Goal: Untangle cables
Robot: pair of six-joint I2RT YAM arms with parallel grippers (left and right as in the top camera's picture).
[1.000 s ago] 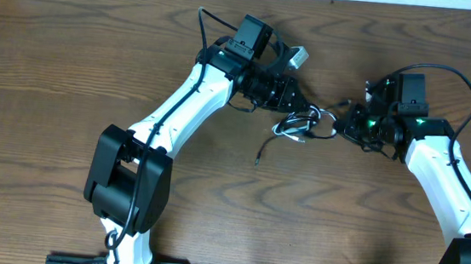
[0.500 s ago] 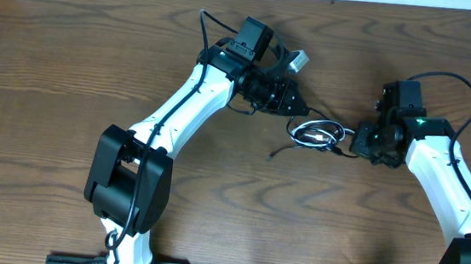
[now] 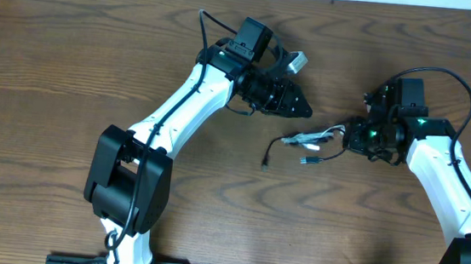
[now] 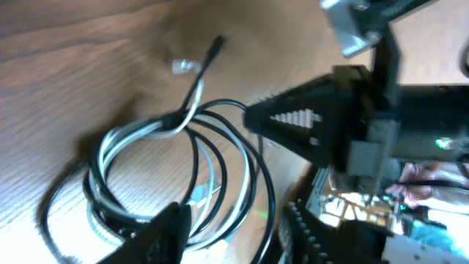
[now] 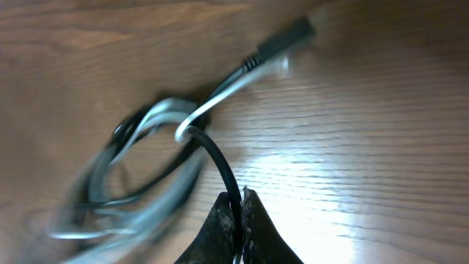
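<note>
- The right claw [image 3: 356, 136] is closed tight on the black cable [image 3: 270, 152]. In the wrist view the cord runs straight up out of the pinched tips [image 5: 238, 214].
- Just ahead of those tips, the black cable [image 5: 216, 158] meets the white cable [image 5: 227, 84], which hooks around it. Beyond the hook, both cords loop off to one side in a loose, blurred coil.
- The left claw [image 3: 302, 108] stands with its jaws apart and holds nothing.
- From above, the tangle hangs from the right claw, between the two claws. It sits near the left claw's tips without touching them.
- In the left wrist view, the coiled white cable [image 4: 117, 139] and black cable [image 4: 253, 176] lie ahead of the spread fingers [image 4: 167, 229].
</note>
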